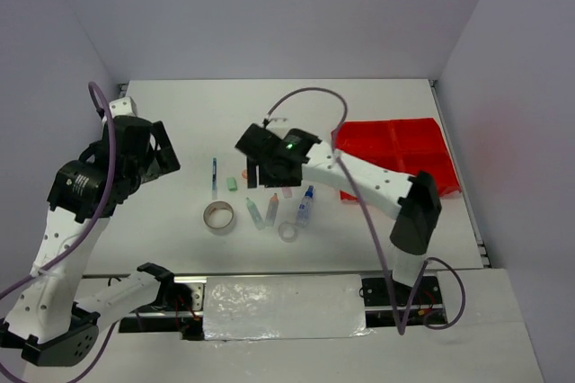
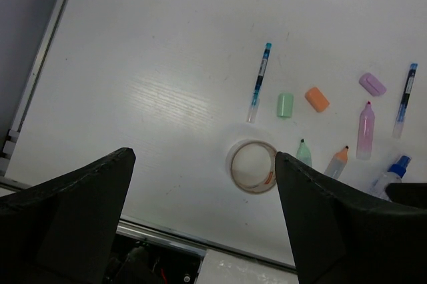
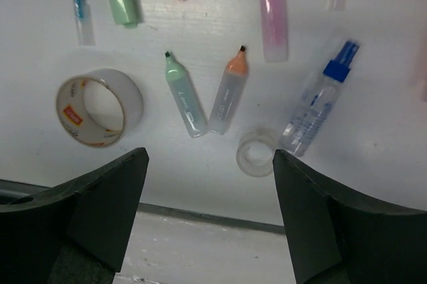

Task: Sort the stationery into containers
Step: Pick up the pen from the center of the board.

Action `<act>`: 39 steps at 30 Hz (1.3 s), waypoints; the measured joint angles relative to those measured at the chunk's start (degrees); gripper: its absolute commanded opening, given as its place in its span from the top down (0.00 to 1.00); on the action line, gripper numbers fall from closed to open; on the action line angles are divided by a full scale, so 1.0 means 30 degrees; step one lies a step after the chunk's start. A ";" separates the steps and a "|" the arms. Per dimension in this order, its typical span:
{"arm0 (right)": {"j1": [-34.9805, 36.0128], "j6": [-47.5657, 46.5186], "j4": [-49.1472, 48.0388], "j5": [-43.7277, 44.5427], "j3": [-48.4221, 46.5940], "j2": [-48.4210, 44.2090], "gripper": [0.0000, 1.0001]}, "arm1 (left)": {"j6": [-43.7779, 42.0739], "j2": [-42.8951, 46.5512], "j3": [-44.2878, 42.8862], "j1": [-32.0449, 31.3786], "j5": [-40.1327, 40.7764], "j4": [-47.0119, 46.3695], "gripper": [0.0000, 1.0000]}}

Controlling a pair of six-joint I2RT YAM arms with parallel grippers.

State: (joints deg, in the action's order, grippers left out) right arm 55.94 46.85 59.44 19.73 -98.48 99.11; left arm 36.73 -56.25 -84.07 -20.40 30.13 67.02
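The stationery lies in a loose group on the white table: a beige tape roll (image 1: 218, 216), a pen (image 1: 214, 173), a green marker cap, stubby markers (image 1: 255, 213), a blue-capped bottle (image 1: 305, 207) and a clear tape ring (image 1: 287, 232). The red tray (image 1: 395, 154) sits at the far right. My right gripper (image 1: 265, 172) hangs open and empty above the group; its view shows the ring (image 3: 257, 154), bottle (image 3: 317, 107) and tape roll (image 3: 99, 107) below. My left gripper (image 1: 171, 156) is open and empty, raised left of the items; the tape roll (image 2: 253, 167) is beside its right finger.
Grey walls enclose the table at the back and on both sides. The table's near edge with a metal rail (image 2: 167, 237) lies just below both grippers. A purple marker cap and a second pen (image 2: 405, 101) lie at the group's right side.
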 measured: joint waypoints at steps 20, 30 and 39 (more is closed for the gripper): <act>0.1581 0.3694 -0.2317 0.1122 0.2266 0.4816 0.47 | -0.0138 0.1144 0.2331 -0.0058 -0.2586 0.0321 0.01; 0.0925 0.3577 -0.3286 0.0714 0.3147 0.5260 0.46 | -0.0204 0.1158 0.2565 -0.0401 -0.3468 -0.0219 0.01; 0.0801 0.3344 -0.4736 -0.0219 0.4167 0.5595 0.45 | -0.0277 0.0882 0.2565 -0.0867 -0.3643 -0.0393 0.01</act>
State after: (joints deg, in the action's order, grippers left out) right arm 58.35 56.88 45.23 19.07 -85.97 115.90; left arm 35.90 -53.60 -76.38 -23.00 19.20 65.84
